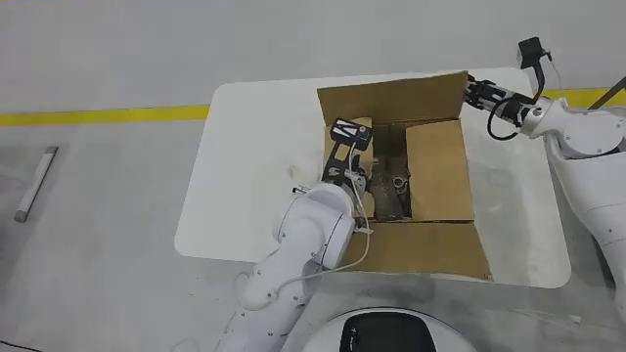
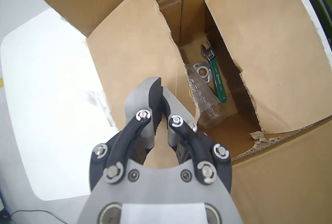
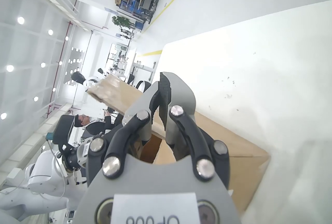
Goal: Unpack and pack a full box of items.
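Note:
An open cardboard box (image 1: pixel 421 249) stands on the white table (image 1: pixel 254 176) with its left and right flaps folded in over the opening. At its bottom lie a green-handled wrench (image 2: pixel 216 79), a clear plastic bottle (image 2: pixel 205 103) and a small metal flange (image 2: pixel 203 71). My left gripper (image 2: pixel 157 86) hovers shut just above the left inner flap (image 2: pixel 135 53), with nothing between its fingers. My right gripper (image 1: pixel 473 91) is at the far right corner of the box, shut on the far flap (image 1: pixel 391 98); the right wrist view has the same gripper (image 3: pixel 162 88) with the flap's edge (image 3: pixel 114 92) running into it.
The right inner flap (image 1: pixel 440 168) leans over part of the box opening. Bare table lies left of the box and along the right edge (image 1: pixel 518 186). A yellow floor line (image 1: pixel 98 115) runs behind the table.

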### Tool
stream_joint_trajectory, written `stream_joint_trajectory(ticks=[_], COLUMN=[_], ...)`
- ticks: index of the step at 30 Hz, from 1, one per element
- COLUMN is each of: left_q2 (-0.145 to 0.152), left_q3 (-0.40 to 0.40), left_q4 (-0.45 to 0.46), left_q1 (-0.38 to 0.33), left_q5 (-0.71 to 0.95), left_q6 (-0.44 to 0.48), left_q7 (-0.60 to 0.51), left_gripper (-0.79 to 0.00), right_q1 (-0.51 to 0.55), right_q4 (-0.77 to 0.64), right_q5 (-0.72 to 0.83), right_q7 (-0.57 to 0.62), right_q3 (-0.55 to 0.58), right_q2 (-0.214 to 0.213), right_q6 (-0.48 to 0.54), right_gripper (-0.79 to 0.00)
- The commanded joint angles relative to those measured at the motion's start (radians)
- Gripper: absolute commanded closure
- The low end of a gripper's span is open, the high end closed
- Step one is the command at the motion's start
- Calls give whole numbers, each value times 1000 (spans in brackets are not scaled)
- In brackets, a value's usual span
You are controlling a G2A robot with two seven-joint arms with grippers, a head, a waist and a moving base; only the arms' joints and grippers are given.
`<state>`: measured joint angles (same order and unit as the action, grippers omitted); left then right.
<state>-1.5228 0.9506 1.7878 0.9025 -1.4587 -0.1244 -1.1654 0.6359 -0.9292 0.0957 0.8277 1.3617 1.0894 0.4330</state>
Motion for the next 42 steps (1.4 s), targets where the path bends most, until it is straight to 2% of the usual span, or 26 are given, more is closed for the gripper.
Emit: stream_joint_trajectory(ticks=[1, 6, 8, 9, 14, 20, 25, 29, 36, 42], left_q2=[-2, -6, -7, -7, -3, 15, 27, 29, 27, 27], left_q3=[-3, -4, 1, 6, 58, 140, 220, 255, 258, 258], left_q4=[-16, -44, -42, -33, 73, 225, 324, 346, 351, 351], left_q1=[0, 5, 8, 10, 42, 141, 211, 227, 225, 225], left_q5=[1, -16, -25, -30, -32, -107, -149, -162, -144, -144], left_q6=[1, -14, -20, -26, -43, -22, -1, -6, -21, -21], left_q7=[1, -6, -10, -13, -50, -129, -161, -146, -131, -131], left_gripper=[0, 0, -739, -785, -785, -785, -785, -785, -785, -785], right_q1=[8, 38, 53, 62, 118, 180, 236, 273, 313, 338], right_q4=[-24, -98, -129, -146, -230, -302, -381, -428, -461, -495], right_q5=[-7, -42, -51, -53, -41, 6, -25, -70, -172, -231], right_q7=[10, 27, 34, 35, 49, 88, 116, 107, 109, 55], right_q3=[3, 17, 27, 32, 60, 69, 65, 69, 56, 50], right_q2=[-4, -16, -21, -24, -36, -43, -51, -58, -67, -71], right_q6=[5, 25, 28, 29, 17, 5, 30, 33, 42, 31], right_gripper=[0, 0, 0, 0, 0, 0, 0, 0, 0, 0])
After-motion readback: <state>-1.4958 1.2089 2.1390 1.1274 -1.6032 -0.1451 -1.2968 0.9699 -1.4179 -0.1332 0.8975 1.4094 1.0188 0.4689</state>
